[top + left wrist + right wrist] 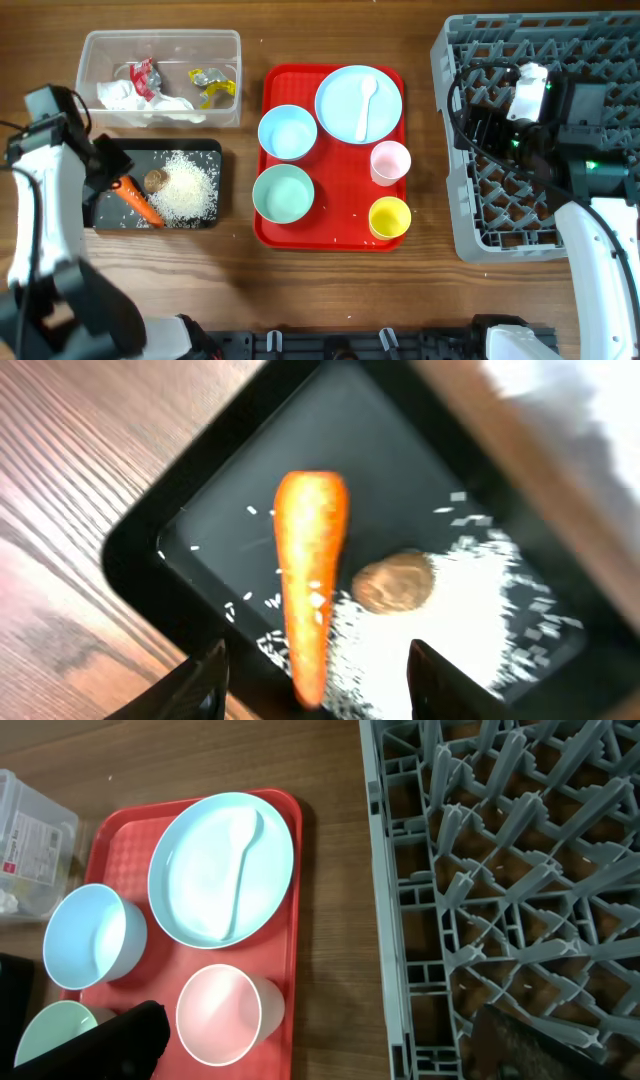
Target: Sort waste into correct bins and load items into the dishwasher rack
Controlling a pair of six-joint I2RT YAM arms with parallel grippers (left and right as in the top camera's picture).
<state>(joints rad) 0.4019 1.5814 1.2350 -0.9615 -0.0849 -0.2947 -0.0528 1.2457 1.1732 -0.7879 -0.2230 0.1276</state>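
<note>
The left fingers (pixel 205 682) are spread well above the black tray (pixel 230 480), one on each side of the narrow end of the carrot (pixel 310 570), with a visible gap on both sides; nothing is pinched. The carrot lies flat and diagonal on the tray floor. The brown food lump (pixel 395 582) rests just beside it, at the edge of the heap of rice (pixel 455 635), and a few loose grains lie around the carrot. The clear tub (pixel 90 75) stands just behind the black tray on the counter (pixel 330 290) and holds the crumpled napkin (pixel 130 98), the red wrapper (pixel 143 75) and the yellow wrapper (pixel 212 85). The red serving tray (pixel 335 235) lies between the bins and the dishwasher rack (pixel 470 232). It carries the plate (pixel 340 95) with the white spoon (pixel 366 105) lying on it, two bowls (pixel 287 131) (pixel 283 193), the pink cup (pixel 390 162) and the yellow cup (pixel 389 217), both cups upright. The right fingers (pixel 115 1040) are spread wide and empty. They hang above the left edge of the rack, whose compartments show no dishes in them.
</note>
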